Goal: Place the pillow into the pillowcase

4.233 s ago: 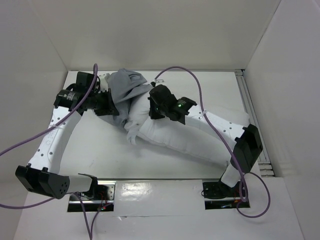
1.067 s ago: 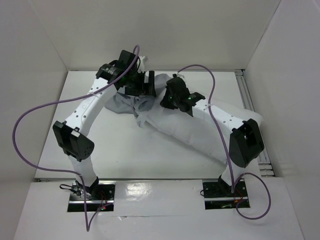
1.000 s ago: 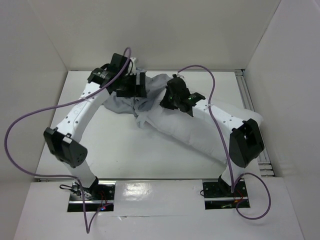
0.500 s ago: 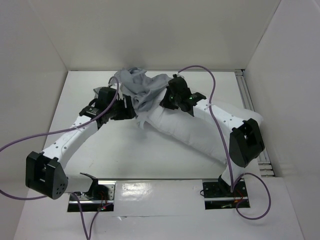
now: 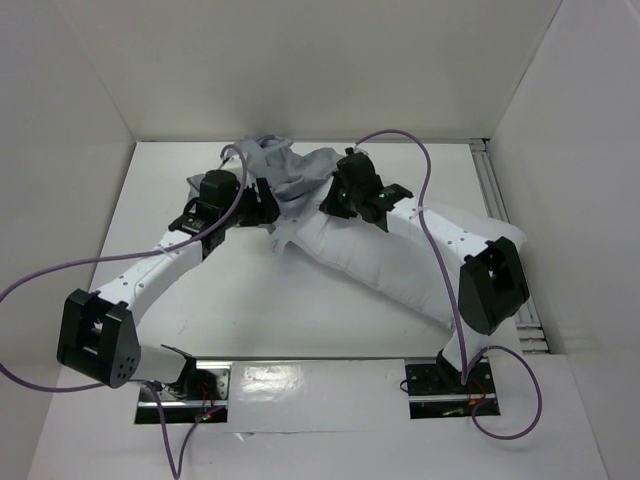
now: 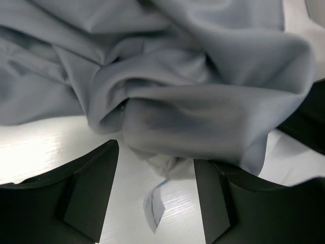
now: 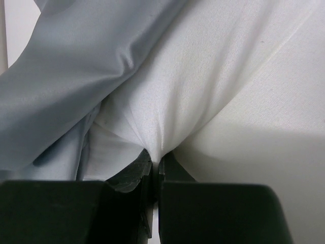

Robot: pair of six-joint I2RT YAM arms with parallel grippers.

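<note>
**Pillow** (image 5: 380, 265): white, plump, rectangular, of soft fabric. Held up off the table (image 5: 200, 280) at its far-left end by my right gripper, set diagonally from far centre to the near right. Its far-left end is covered by grey cloth; one white corner is left exposed below it.

**Pillowcase** (image 5: 290, 175): grey, thin, heavily creased. Bunched in a loose heap at far centre and draped over the pillow's far-left end. Most of the pillow is left uncovered.

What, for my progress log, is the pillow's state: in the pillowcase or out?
Mostly out: the pillowcase is bunched at only one end of the pillow; the rest lies bare.
</note>
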